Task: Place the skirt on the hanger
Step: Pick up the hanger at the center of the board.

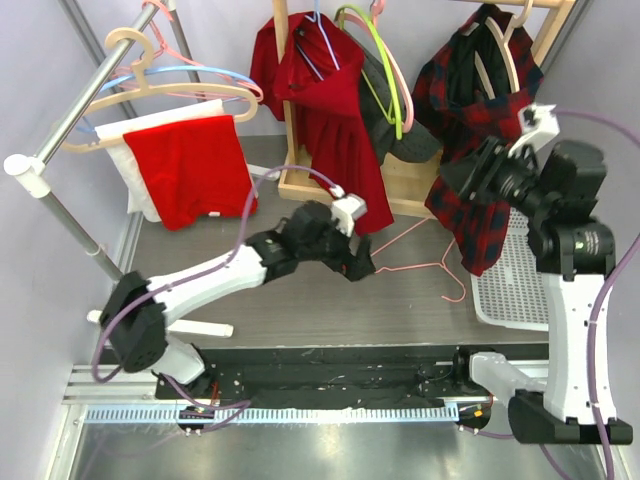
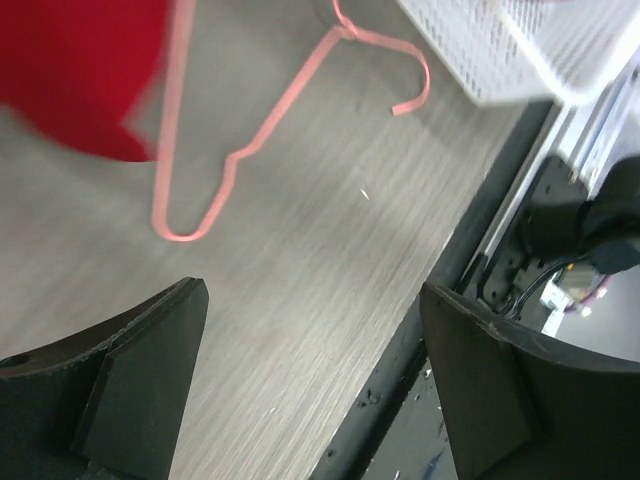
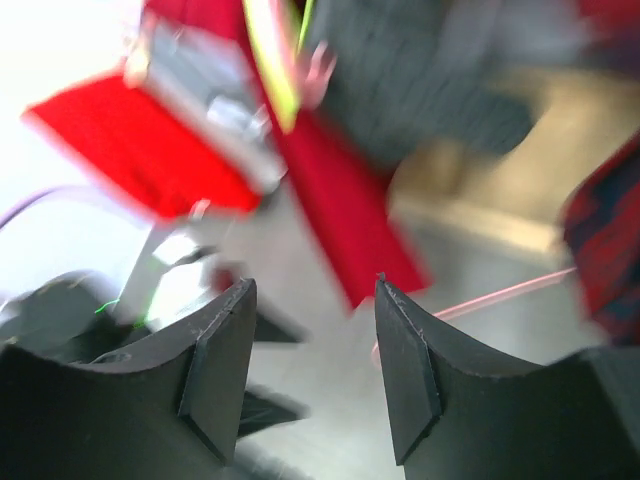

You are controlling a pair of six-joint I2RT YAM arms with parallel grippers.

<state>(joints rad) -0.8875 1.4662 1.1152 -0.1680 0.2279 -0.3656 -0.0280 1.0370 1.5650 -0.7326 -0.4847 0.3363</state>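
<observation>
on the table (image 1: 300,310) a pink hanger (image 2: 183,238) lies by a white basket (image 1: 510,280); left tool (image 2: 312,300) and right tool (image 3: 315,300) gape empty.

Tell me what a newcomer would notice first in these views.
Red cloth draped over the left rail, with a red skirt and a plaid skirt hanging at the back. Then the pink hanger lying bare on the table, centre right, with the open left gripper close by it.
</observation>
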